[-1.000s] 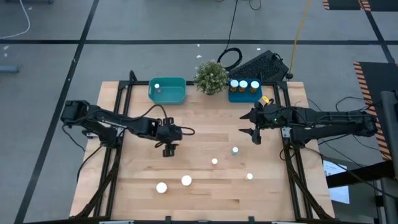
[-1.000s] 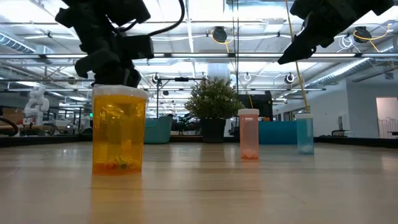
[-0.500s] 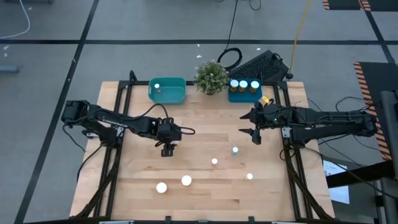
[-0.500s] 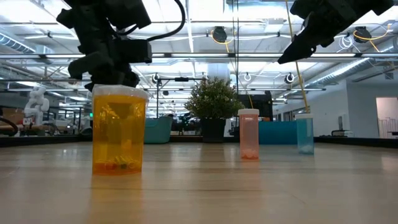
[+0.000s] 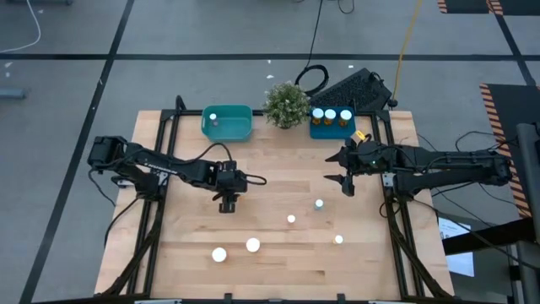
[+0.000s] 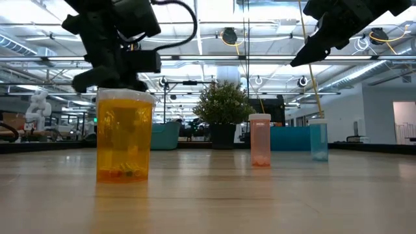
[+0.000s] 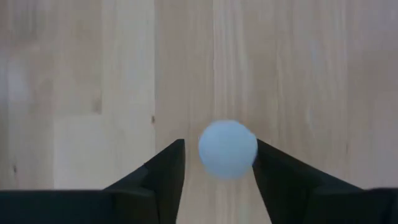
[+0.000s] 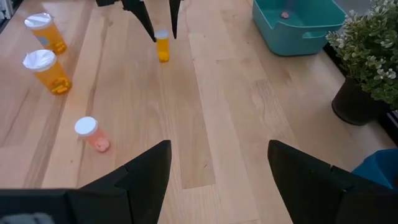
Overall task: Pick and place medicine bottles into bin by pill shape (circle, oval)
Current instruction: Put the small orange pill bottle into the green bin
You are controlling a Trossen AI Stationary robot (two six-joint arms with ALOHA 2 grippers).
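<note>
- High view first: my left gripper [image 5: 228, 203] hangs over the left-centre of the table [image 5: 278, 270], fingers apart and pointing down around a small amber bottle [image 8: 162, 46].
- From the left wrist camera I see that bottle's white cap [image 7: 227, 149] between my two fingers [image 7: 163, 174]; it sits nearer one finger, and I cannot tell whether either finger touches it.
- Behind that gripper, at the table's far edge, sits the teal bin [image 5: 227, 123] with one white-capped bottle [image 5: 213, 119] inside.
- Toward the near edge stand two larger amber bottles [image 5: 219, 254], side by side, well apart from both grippers.
- Just right of the teal bin is the potted plant [image 5: 286, 104].
- Mid-table I count three small bottles: a pinkish one [image 5: 291, 219], a blue-tinted one [image 5: 319, 203] and another [image 5: 338, 240] closer to the near edge.
- The blue bin [image 5: 332, 125] right of the plant holds three capped bottles [image 5: 331, 114] in a row.
- My right gripper [image 5: 343, 179] hovers over the table's right side, near the blue bin, fingers spread wide and holding nothing; the blue-tinted bottle is the closest one to it.
</note>
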